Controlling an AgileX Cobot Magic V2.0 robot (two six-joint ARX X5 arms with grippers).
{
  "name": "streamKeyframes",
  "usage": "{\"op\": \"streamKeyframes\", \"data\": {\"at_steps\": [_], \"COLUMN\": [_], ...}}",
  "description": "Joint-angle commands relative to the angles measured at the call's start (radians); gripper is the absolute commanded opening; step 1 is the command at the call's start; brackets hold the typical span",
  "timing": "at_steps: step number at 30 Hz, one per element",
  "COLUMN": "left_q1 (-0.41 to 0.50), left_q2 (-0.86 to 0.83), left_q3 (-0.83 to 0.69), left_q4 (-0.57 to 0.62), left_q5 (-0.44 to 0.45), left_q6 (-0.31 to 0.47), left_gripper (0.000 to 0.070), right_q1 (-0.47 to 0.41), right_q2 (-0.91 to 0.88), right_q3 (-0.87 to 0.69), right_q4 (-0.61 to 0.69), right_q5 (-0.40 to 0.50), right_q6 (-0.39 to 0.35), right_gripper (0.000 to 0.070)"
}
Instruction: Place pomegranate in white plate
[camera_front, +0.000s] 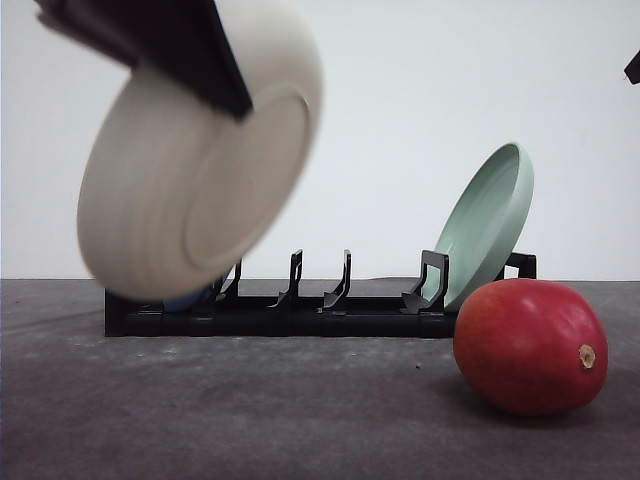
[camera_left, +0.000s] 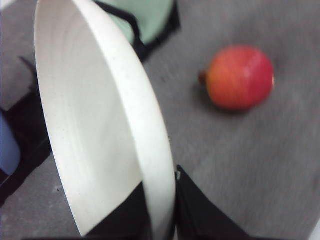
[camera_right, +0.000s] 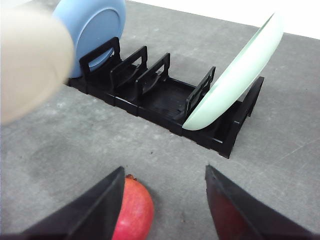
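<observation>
**White plate aloft, pomegranate on the tabletop**

Lying on its side near the right front part of the grey table (camera_front: 250, 420): pomegranate (camera_front: 530, 345), long axis roughly level, small tan stem spot turned right and toward the front camera. Smooth, glossy red skin with a faint yellowish blush; roundish, slightly egg-shaped.

Held in the air above the left end of the rack (camera_front: 300, 310): white plate (camera_front: 190, 180), tilted steeply on edge, underside toward the front camera. Matte off-white, wide and shallow, raised rim, blurred. Pinched at the rim by the left gripper (camera_left: 162, 220), one dark finger on each face.

Hovering to the right of and above the pomegranate: right gripper (camera_right: 165, 200), fingers spread wide, clasping nothing, the fruit close by one finger.

Standing across the middle of the table: black plastic rack with upright slotted dividers. Leaning in its right end: pale green plate (camera_front: 485, 225), smooth. Standing in its left end: blue plate (camera_right: 95, 30), mostly hidden behind the white one in the front view. Slightly felt-like table surface.
</observation>
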Motion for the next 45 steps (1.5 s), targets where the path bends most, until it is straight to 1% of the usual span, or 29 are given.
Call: {"op": "streamKeyframes", "data": {"at_steps": [1, 4, 8, 13, 16, 26, 35, 36, 37, 39, 41, 42, 45], "left_q1": [-0.024, -0.049, -0.072, -0.092, -0.1, -0.119, -0.119, -0.119, -0.119, -0.119, -0.119, -0.119, -0.12], "left_q2": [0.046, 0.129, 0.245, 0.357, 0.396, 0.419, 0.419, 0.419, 0.419, 0.419, 0.419, 0.419, 0.419], "left_q3": [0.009, 0.012, 0.033, 0.039, 0.039, 0.039, 0.039, 0.039, 0.039, 0.039, 0.039, 0.039, 0.039], "left_q4": [0.009, 0.011, 0.018, 0.06, 0.065, 0.055, -0.029, -0.03, -0.029, -0.021, -0.017, -0.017, -0.018], "left_q5": [-0.033, -0.083, -0.126, -0.179, -0.18, -0.178, -0.177, -0.176, -0.175, -0.175, -0.175, -0.175, -0.173], "left_q6": [0.106, 0.196, 0.294, 0.466, 0.51, 0.512, 0.511, 0.511, 0.51, 0.508, 0.507, 0.505, 0.494], "left_gripper": [0.0011, 0.0011, 0.001, 0.001, 0.0011, 0.0029, 0.0033, 0.0045, 0.0071, 0.0156, 0.0222, 0.0239, 0.0243], "right_q1": [0.005, 0.005, 0.005, 0.005, 0.005, 0.005, 0.005, 0.005, 0.005, 0.005, 0.005, 0.005, 0.005], "right_q2": [0.002, 0.002, 0.002, 0.002, 0.002, 0.002, 0.002, 0.002, 0.002, 0.002, 0.002, 0.002, 0.002], "right_q3": [0.012, 0.012, 0.012, 0.012, 0.012, 0.012, 0.012, 0.012, 0.012, 0.012, 0.012, 0.012, 0.012], "right_q4": [0.006, 0.006, 0.006, 0.008, 0.014, 0.017, 0.022, 0.022, 0.022, 0.022, 0.022, 0.022, 0.022], "right_q5": [0.002, 0.002, 0.002, 0.002, 0.002, 0.002, 0.002, 0.002, 0.002, 0.002, 0.002, 0.002, 0.002], "right_q6": [-0.005, -0.005, -0.005, -0.005, -0.005, -0.005, -0.005, -0.005, -0.005, -0.005, -0.005, -0.005, -0.006], "right_gripper": [0.0325, 0.0325, 0.0325, 0.0325, 0.0325, 0.0325, 0.0325, 0.0325, 0.0325, 0.0325, 0.0325, 0.0325, 0.0325]}}
